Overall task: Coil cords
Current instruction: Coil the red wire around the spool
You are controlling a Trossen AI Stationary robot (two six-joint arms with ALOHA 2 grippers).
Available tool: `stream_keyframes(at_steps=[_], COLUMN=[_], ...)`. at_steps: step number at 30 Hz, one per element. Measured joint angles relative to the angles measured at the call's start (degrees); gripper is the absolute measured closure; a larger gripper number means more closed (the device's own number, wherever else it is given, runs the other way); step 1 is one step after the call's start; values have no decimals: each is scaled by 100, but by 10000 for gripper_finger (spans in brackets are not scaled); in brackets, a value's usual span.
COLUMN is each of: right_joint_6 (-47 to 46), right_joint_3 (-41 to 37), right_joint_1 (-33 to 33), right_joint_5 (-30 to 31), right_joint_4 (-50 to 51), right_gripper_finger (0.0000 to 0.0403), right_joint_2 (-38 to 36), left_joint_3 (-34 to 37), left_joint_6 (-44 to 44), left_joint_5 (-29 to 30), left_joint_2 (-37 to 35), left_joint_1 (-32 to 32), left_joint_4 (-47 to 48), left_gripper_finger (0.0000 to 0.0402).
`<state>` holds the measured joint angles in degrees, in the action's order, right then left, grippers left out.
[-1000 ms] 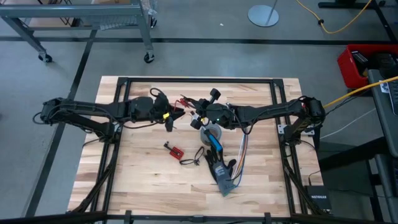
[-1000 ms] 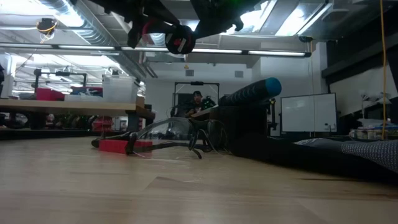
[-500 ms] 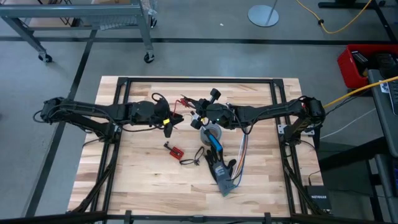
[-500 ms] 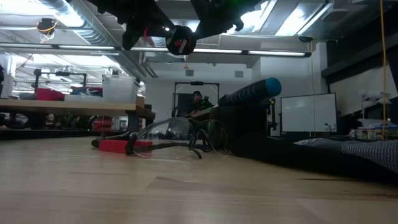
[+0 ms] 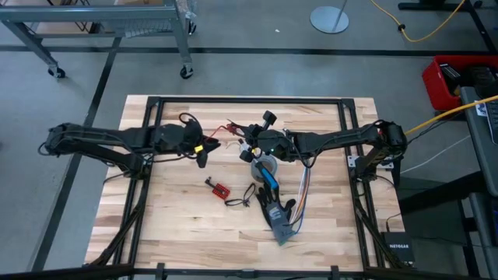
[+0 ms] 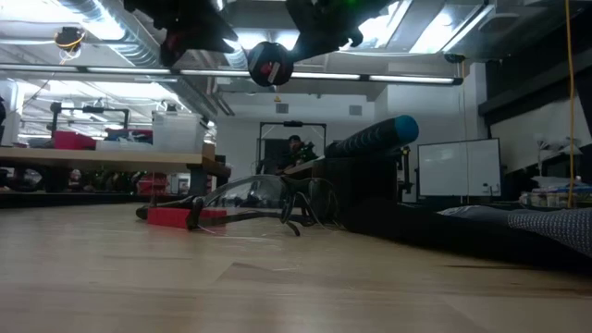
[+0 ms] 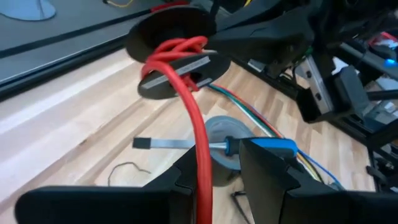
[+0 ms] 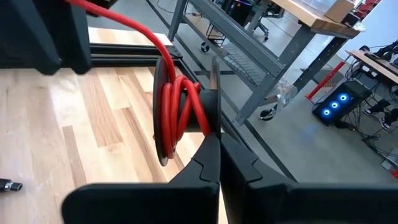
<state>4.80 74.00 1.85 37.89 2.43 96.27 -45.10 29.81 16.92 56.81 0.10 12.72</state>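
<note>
The cord point(image 7: 198, 118) is red and partly wound on a black spool point(image 7: 177, 53), which hangs high over the table's far middle point(image 5: 233, 128) and shows at the top of the low view point(image 6: 270, 63). My right gripper point(image 8: 219, 140) is shut on the spool. One free stretch of cord point(image 8: 124, 25) runs from the spool to my left gripper point(image 7: 214, 155), which stands left of the spool point(image 5: 205, 149) with the cord between its fingers. My left gripper has the free stretch of cord point(image 7: 204, 177) between its two fingers, lying along one finger's inner side point(image 7: 185, 180); a gap shows beside the cord toward the other finger. The fingers come nearly level from the table's left. The cord runs in a slack arch to the spool, clear of the table. My right gripper pinches the thin rim of the spool's near flange point(image 8: 214, 84) between its shut fingers. It comes nearly level from the table's right. The spool is lifted clear of the table, with its axis lying about level.
Below the spool lie a grey tape roll point(image 5: 264, 166), a blue-handled screwdriver point(image 5: 268, 180), multicoloured ribbon wires point(image 5: 302, 187), a grey and black glove and a small red board point(image 5: 220, 187). A person sits far behind the table point(image 6: 292, 146).
My left gripper has drawn back toward the table's left edge, away from the spool, and the stretch of cord between them has grown longer and straighter. The spool and my right gripper have stayed in place.
</note>
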Motion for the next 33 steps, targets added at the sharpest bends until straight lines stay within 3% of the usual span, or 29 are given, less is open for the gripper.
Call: stream_keyframes(at_steps=[17,27,33], right_joint_6=[-1,-40,-48], right_joint_3=[0,-2,-2], right_joint_1=[0,4,4], right_joint_5=[-17,-224,-257], right_joint_4=[208,696,816], right_gripper_finger=[403,403,403], right_joint_2=[0,0,0], left_joint_3=[0,0,0], left_joint_6=[1,-27,-111], left_joint_5=[176,176,174], left_joint_2=[-203,-235,-235], left_joint_1=[4,2,3], left_joint_4=[707,825,823], left_gripper_finger=[319,384,398])
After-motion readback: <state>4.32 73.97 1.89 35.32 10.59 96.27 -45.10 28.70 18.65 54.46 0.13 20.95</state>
